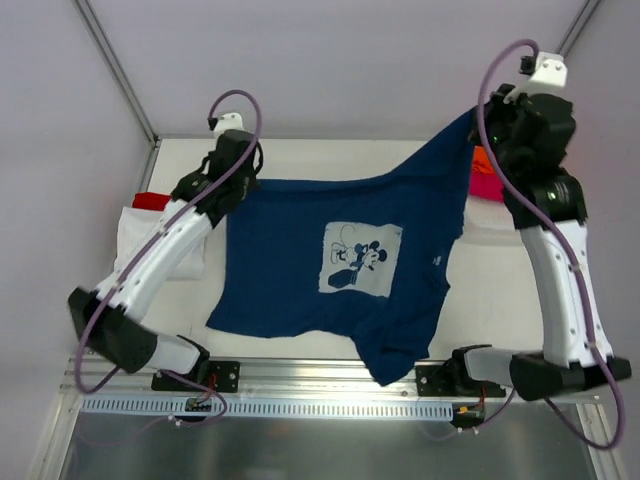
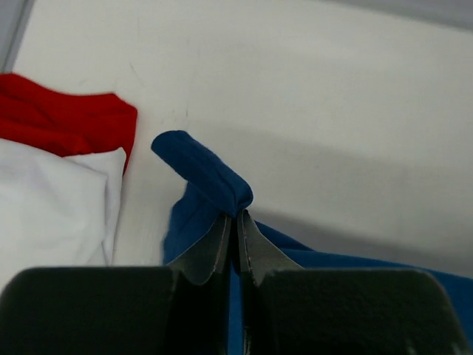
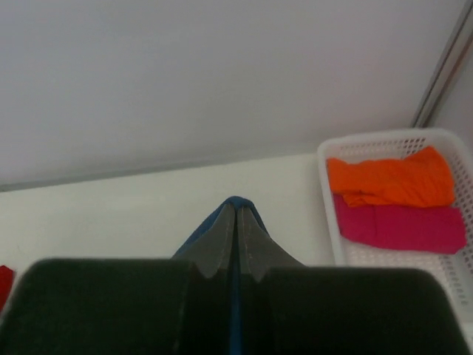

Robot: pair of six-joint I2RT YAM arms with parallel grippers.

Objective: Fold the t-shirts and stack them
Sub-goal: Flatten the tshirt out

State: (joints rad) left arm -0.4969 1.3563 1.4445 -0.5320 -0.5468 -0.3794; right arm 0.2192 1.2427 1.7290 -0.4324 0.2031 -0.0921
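navy tee held up, fold not begun

on white table, big navy blue cloth t-shirt w/ white rectangular print is stretched betw. both arms, right corner raised, unfolded. folded white tee & red tee lie at left, prob. done. white mesh basket holds orange tee & magenta tee, to do. left gripper & right gripper each pinched shut on navy cloth.

Before me lies a white table, with a white plastic mesh basket standing at its far right corner. Pale grey walls close it in, with metal posts at the corners. A slotted rail runs along the near edge.
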